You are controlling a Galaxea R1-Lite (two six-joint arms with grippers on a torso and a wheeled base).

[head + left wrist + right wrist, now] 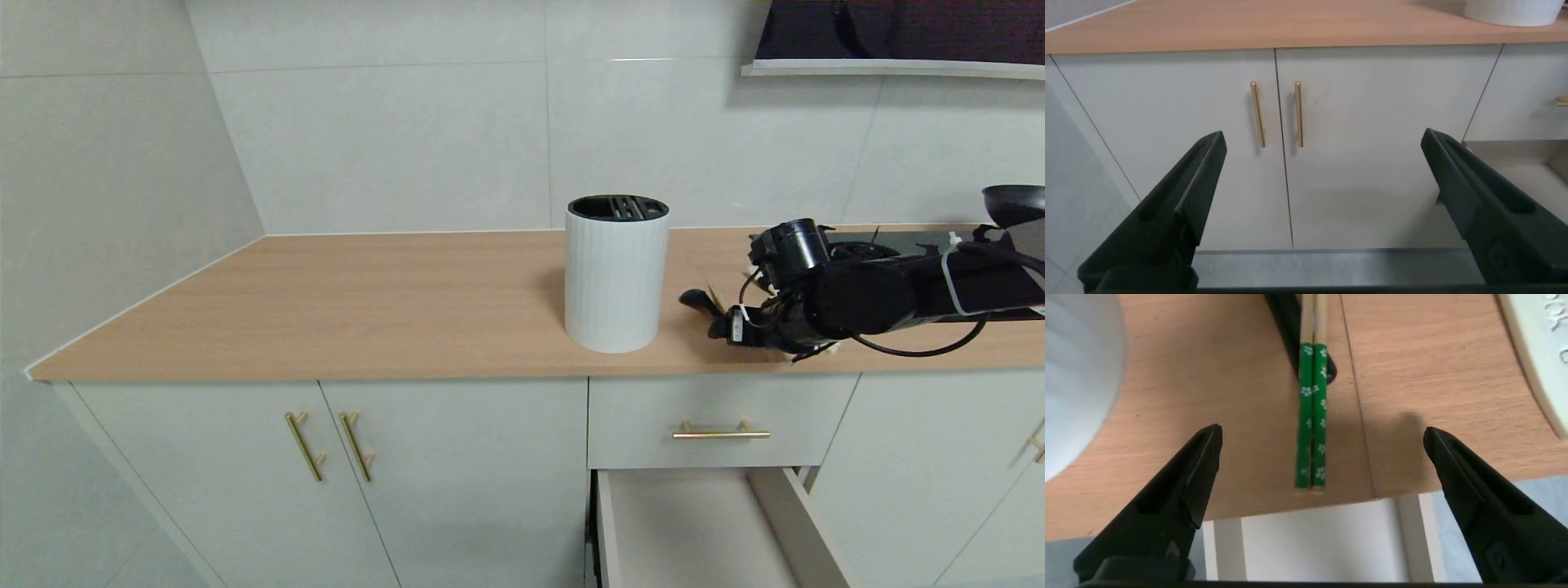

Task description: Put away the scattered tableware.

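Though barely begun, looks set for a first pick: right hand spread wide, empty, straddling green-tipped chopsticks lying on tabletop right of centre frame, near white holder. Left hand wide too, empty. No stowing visible yet.

One white holder on desk. Two green-tipped chopsticks beside holder. One black utensil beside holder. One open drawer, one shut drawer below holder.

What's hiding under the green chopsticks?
The pair of green-tipped wooden chopsticks lies on the light wooden countertop. Toward their plain ends, a long black utensil sits beneath them, only partly covered.
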